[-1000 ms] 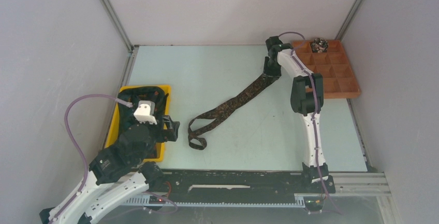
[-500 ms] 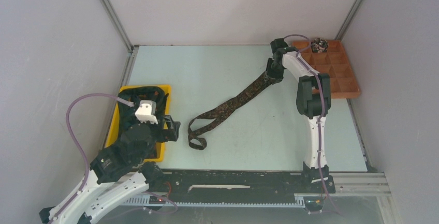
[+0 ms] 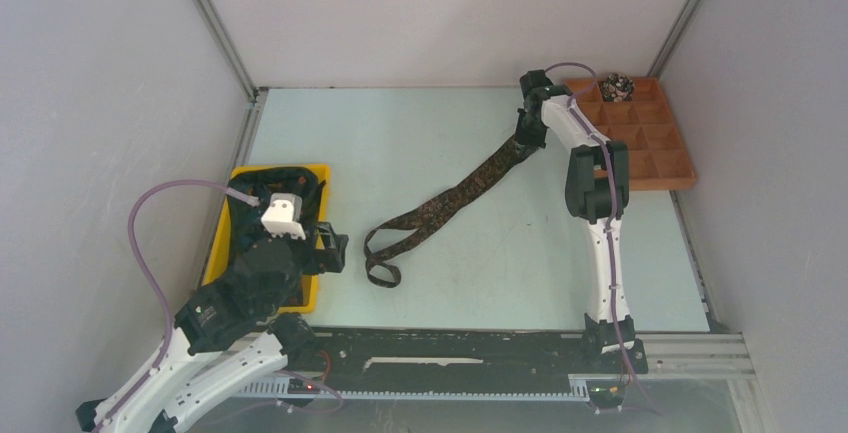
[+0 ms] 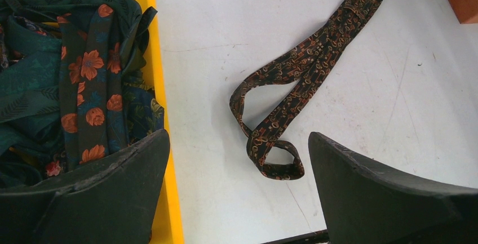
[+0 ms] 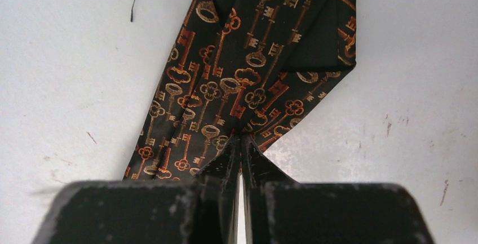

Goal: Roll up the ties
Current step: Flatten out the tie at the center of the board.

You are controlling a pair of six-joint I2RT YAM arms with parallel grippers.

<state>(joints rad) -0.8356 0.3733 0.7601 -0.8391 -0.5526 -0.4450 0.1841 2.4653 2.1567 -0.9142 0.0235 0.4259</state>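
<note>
Dark cloth printed with orange keys: the tie (image 3: pixel 450 198), stretched in a long diagonal across the desk (image 3: pixel 400 133), from a slack loop at the near left up to the far right. Pinched at that far end by the right gripper (image 5: pixel 241 140), jaws pressed together on a fold of the fabric, seemingly to anchor it and draw the length straight before rolling. Working near the wooden tray (image 3: pixel 680 168), with a rolled tie (image 3: pixel 617 85) already tucked in a far compartment, likely the spot meant for this one once coiled.

Over on the left, the left gripper (image 4: pixel 238 140) hovering spread wide, holding nothing, above the right rim of the yellow bin (image 4: pixel 152 7) and looking down on the looped narrow end. Probably placed there to flatten or steady that loop. More ties (image 4: pixel 84 69) heaped in the bin, green and floral, not yet rolled.

Looks like an early step: one coil stored, one tie being laid out, tail curled over itself and needing straightening first.
</note>
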